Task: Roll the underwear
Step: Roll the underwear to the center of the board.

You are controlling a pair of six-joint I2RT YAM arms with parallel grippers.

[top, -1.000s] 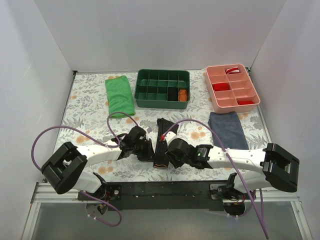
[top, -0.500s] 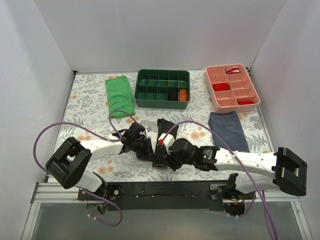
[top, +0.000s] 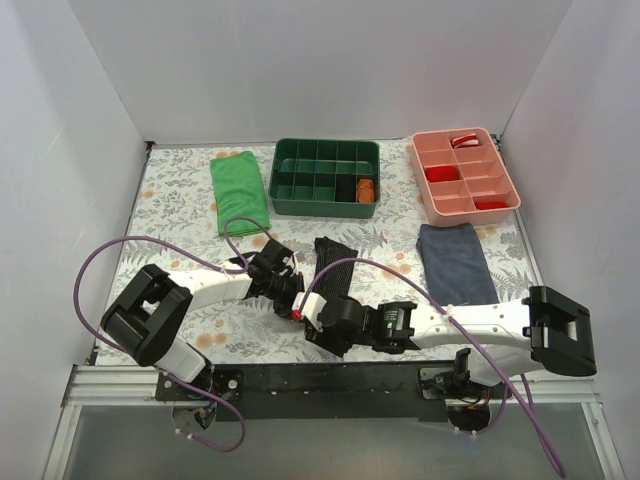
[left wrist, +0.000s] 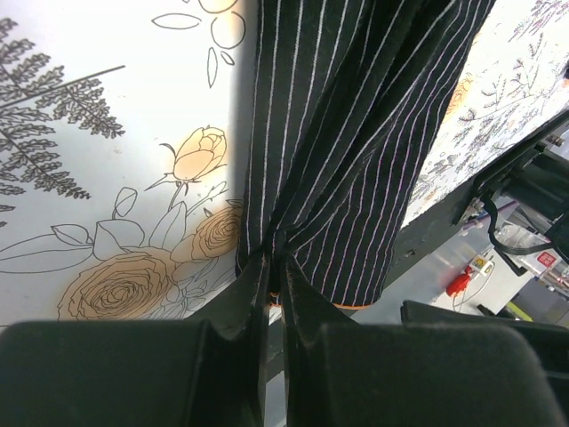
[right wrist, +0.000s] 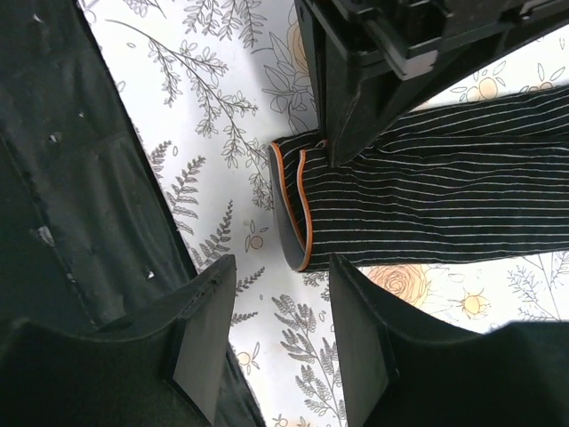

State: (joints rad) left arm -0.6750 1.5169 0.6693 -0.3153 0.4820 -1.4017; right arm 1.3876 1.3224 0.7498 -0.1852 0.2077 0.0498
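Note:
The underwear (top: 333, 262), black with pale pinstripes, lies as a long narrow folded strip on the floral table, running away from the arms. My left gripper (top: 297, 297) is shut, pinching the strip's left edge near its near end, as seen in the left wrist view (left wrist: 274, 267) on the striped fabric (left wrist: 356, 133). My right gripper (top: 318, 322) is open and empty, just off the near end. In the right wrist view (right wrist: 280, 347) the black, orange-edged waistband end (right wrist: 292, 218) lies just beyond its spread fingers, apart from them. The left gripper (right wrist: 373, 80) shows there too.
A green compartment tray (top: 290, 178) and a pink tray (top: 513, 186) stand at the back. A bright green folded cloth (top: 238, 192) lies back left, a navy folded garment (top: 455, 262) to the right. The black front rail (top: 320, 385) is close on the near side of the grippers.
My right gripper has moved left and toward the near edge, now at the strip's near end. My left gripper has shifted slightly away, still holding the fabric.

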